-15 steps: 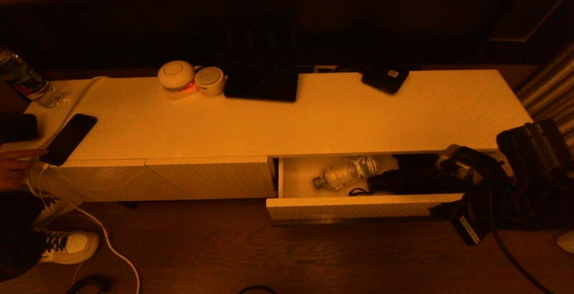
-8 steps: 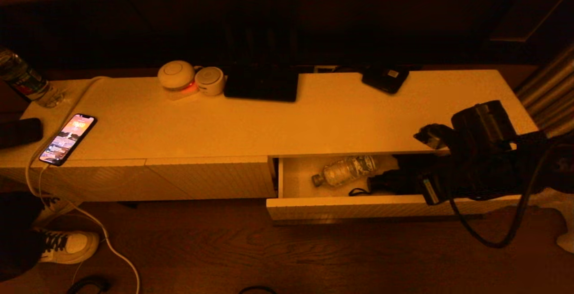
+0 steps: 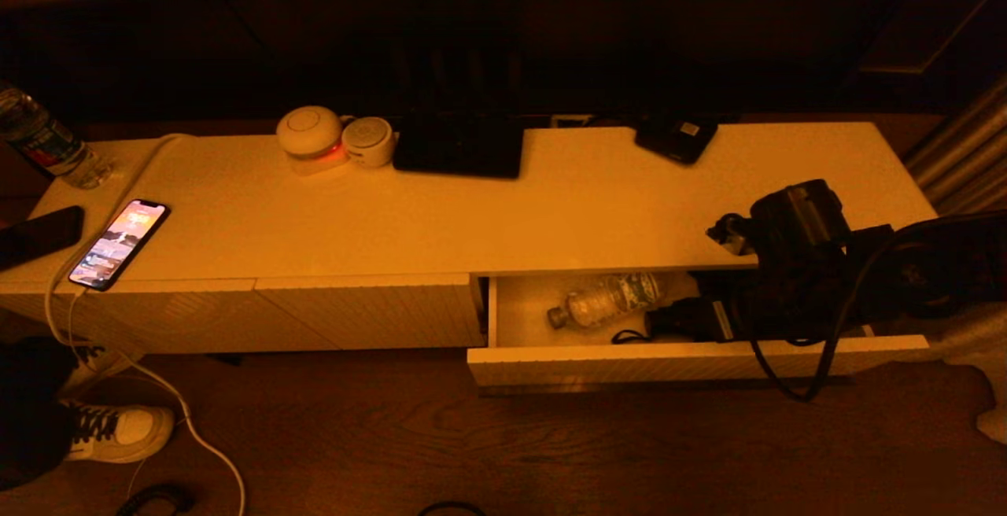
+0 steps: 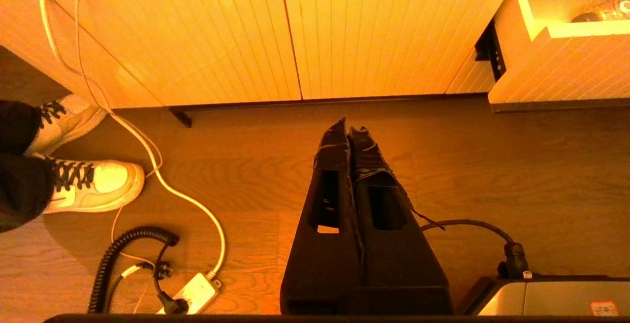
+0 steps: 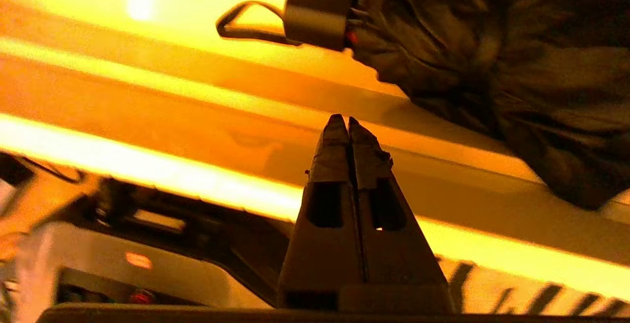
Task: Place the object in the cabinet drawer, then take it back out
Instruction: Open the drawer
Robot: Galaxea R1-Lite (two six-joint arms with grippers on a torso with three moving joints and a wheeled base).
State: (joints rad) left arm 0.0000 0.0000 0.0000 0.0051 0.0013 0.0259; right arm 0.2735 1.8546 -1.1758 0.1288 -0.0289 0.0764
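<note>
The cabinet drawer (image 3: 629, 363) stands pulled open at the right half of the long white cabinet; its corner also shows in the left wrist view (image 4: 566, 62). Inside lie a clear water bottle (image 3: 606, 300) on its side and a black folded umbrella (image 5: 517, 57) with a strap on its handle (image 5: 315, 13). My right gripper (image 5: 347, 118) is shut and holds nothing. It hangs over the drawer's front wall, short of the umbrella handle; in the head view it sits low over the drawer's right part (image 3: 700, 326). My left gripper (image 4: 348, 126) is shut and empty above the floor.
On the cabinet top (image 3: 551, 217) lie a lit phone (image 3: 118, 242) on a white cable, two round devices (image 3: 311, 134), a dark tablet (image 3: 460, 146) and a small black box (image 3: 676, 137). A person's shoes (image 4: 93, 185) and a power strip (image 4: 194, 293) are on the floor at left.
My right arm lowered from the drawer's right front corner and swung left over the open drawer. The person's hand left the phone, whose screen lit up.
</note>
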